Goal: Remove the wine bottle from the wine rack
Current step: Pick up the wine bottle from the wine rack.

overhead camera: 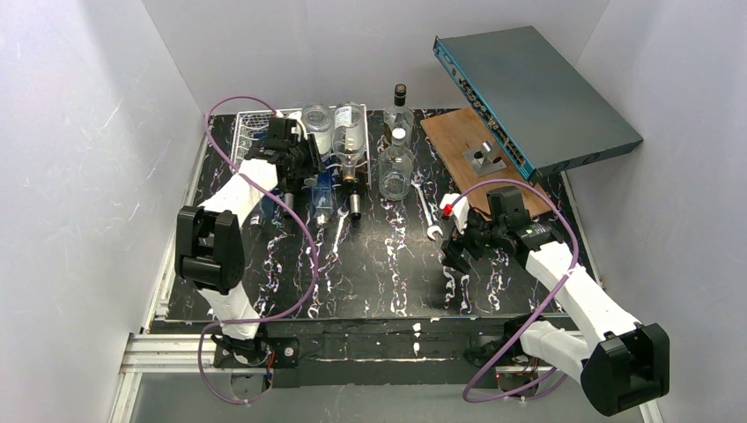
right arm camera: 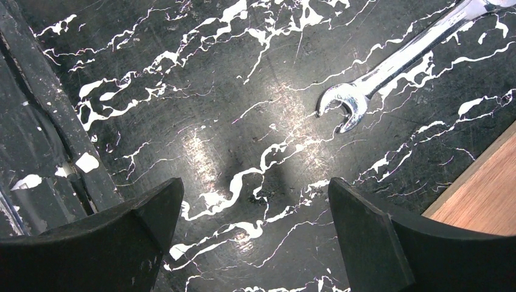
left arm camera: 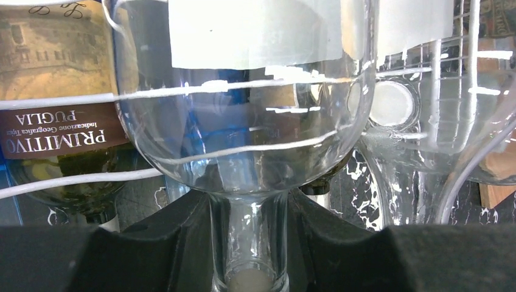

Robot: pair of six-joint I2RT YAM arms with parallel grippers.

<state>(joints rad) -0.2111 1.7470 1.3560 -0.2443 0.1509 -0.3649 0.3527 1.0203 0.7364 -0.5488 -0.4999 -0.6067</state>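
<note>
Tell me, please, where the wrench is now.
In the top view the wrench lies on the table, right of centre, between the standing clear bottle and the wooden board.

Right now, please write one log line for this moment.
left gripper: shut on neck of clear bottle, at wine rack | right gripper: open, empty, over table

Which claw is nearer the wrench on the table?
Right. The right claw hangs open just short of the wrench; the left claw is across at the wine rack, closed around a clear bottle's neck.
</note>
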